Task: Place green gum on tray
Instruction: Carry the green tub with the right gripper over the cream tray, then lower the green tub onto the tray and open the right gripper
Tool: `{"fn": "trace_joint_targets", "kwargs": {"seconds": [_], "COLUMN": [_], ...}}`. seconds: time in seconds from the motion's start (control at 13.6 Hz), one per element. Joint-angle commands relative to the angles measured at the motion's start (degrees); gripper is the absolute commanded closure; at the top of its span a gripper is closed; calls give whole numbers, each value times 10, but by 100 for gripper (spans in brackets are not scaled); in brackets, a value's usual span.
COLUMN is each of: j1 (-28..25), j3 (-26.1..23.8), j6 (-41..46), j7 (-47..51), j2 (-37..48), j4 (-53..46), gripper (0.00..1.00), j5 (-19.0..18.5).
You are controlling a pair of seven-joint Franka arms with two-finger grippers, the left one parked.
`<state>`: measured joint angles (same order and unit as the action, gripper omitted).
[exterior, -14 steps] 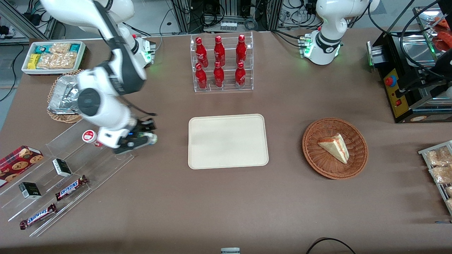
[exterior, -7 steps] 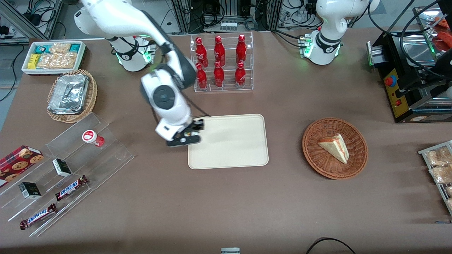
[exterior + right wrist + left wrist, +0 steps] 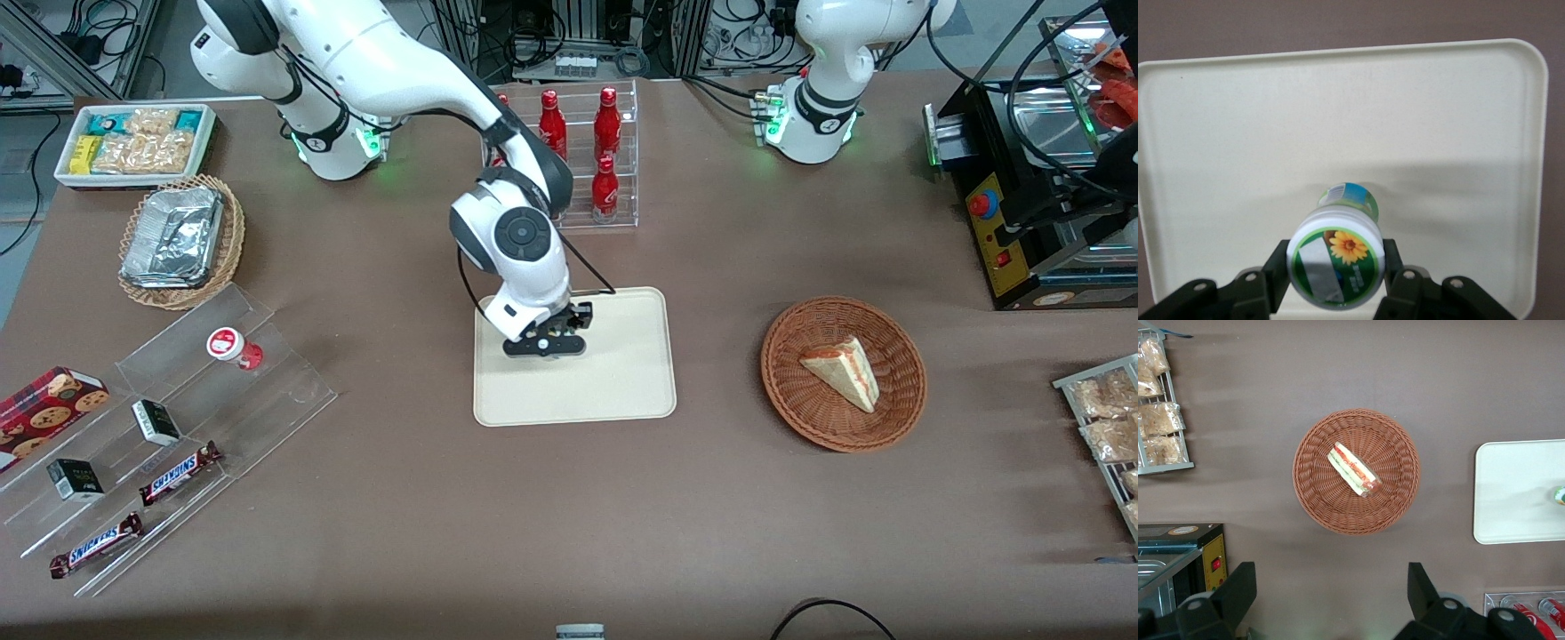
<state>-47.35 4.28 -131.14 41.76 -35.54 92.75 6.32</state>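
While the right arm reaches out over the tabletop (image 3: 729, 498), its end effector (image 3: 547, 342) hangs above the tray (image 3: 622, 391), over the part of it nearer the working arm's end. Its two fingers (image 3: 1275, 270) are closed against the sides of the green gum (image 3: 1336, 265), gripping the bottle just under its round green-and-white lid, which bears a yellow flower; the teal-and-white label shows below the lid. The bottle is upright in the grip with its base over the cream tray surface, and whether the base touches the tray cannot be told. From the left wrist view only a sliver of the green gum (image 3: 1559, 495) shows over the tray (image 3: 1511, 487). Toward the working arm's end of the tabletop, a red-and-white lidded bottle (image 3: 227, 345) stands on a clear acrylic stand (image 3: 267, 391), with two Snickers bars (image 3: 180, 471) on the steps nearer the front camera. A rack of red cola bottles (image 3: 605, 160) stands farther from the front camera than the tray. Toward the parked arm's end, a wicker basket (image 3: 800, 409) holds a sandwich wedge (image 3: 843, 372).
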Motion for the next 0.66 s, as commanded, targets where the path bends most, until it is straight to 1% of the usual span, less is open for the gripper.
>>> {"fn": "trace_joint_targets", "kwargs": {"seconds": [0.0,0.22,0.3,0.37,0.44,0.52,0.59], "j1": [-1,-1,-1,-1,-2,-2,-2], "j3": [6,6,6,6,6,6,6], "j6": [-21,-36,-39,-41,-42,-43,-44], "j7": [7,7,5,4,4,3,3], "j2": [-24,-34,-37,-42,-44,-45,-45], "j4": [-23,-22,-22,-22,-22,-21,-21], "gripper": [100,100,85,48,3,0,0], "j5": [7,6,5,5,4,-8,-28]}}
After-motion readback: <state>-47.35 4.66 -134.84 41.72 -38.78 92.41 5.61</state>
